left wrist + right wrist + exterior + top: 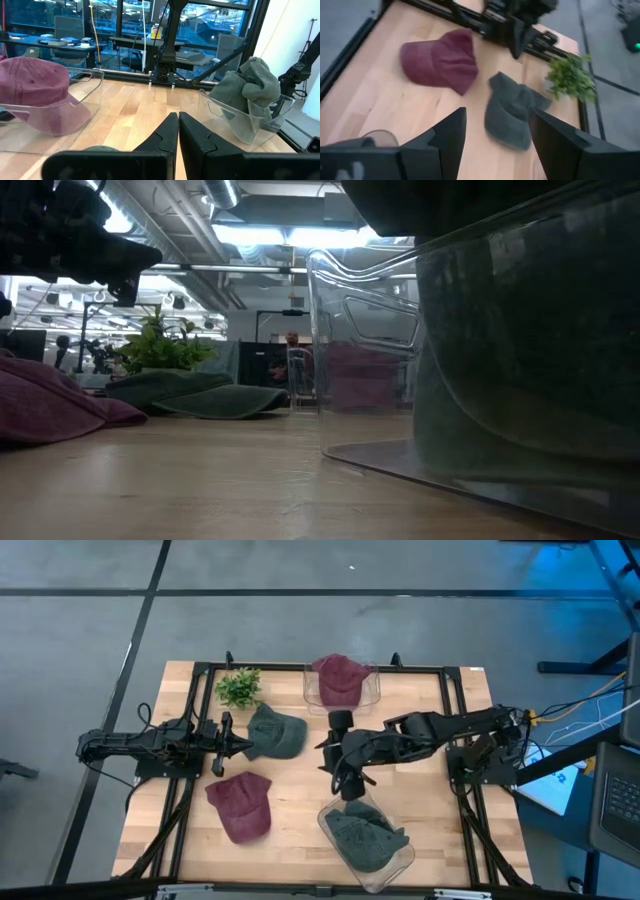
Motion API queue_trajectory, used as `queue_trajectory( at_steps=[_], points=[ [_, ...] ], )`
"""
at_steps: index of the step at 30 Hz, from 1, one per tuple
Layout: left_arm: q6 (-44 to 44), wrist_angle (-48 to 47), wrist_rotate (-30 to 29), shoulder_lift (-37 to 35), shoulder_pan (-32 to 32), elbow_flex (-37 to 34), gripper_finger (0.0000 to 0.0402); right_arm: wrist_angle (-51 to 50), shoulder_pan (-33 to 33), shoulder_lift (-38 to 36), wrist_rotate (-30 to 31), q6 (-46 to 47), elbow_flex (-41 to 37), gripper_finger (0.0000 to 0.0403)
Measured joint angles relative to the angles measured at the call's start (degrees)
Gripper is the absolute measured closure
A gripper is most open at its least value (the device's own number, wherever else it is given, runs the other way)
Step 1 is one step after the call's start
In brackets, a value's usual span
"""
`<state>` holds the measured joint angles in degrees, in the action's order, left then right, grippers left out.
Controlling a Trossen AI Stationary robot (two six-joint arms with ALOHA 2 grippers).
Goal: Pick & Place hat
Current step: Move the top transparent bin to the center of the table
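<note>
Two hats lie loose on the table: a green hat (275, 732) (512, 112) and a maroon hat (240, 806) (440, 62). Another maroon hat (338, 678) sits in the clear bin at the far edge, and another green hat (365, 835) fills the clear bin at the near edge. My right gripper (328, 758) (502, 137) hangs open above mid-table, slanting down toward the loose green hat, holding nothing. My left gripper (236, 747) (178, 135) rests shut at the left, just left of the green hat.
A small green plant (238, 687) stands at the far left. The far clear bin (372, 692) and the near clear bin (330, 820) flank the table's middle. A black frame (450, 690) runs along the table's sides. Bare wood lies between the two bins.
</note>
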<state>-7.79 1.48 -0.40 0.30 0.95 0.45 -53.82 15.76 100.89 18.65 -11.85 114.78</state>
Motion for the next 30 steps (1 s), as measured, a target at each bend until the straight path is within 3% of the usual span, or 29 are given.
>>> queue_trajectory(
  at_steps=[5,12,30],
  points=[
    [0.0,0.0,0.0,0.0,0.0,0.0,0.0391,-0.1,-0.3,0.3,-4.0,-1.1,0.0,0.0189],
    [0.0,0.0,0.0,0.0,0.0,0.0,0.0393,-0.2,-0.6,0.3,-14.9,-6.5,0.0,0.0189],
    [0.0,0.0,0.0,0.0,0.0,0.0,0.0391,-4.5,-12.1,1.7,-18.3,-6.4,0.0,0.0189]
  ],
)
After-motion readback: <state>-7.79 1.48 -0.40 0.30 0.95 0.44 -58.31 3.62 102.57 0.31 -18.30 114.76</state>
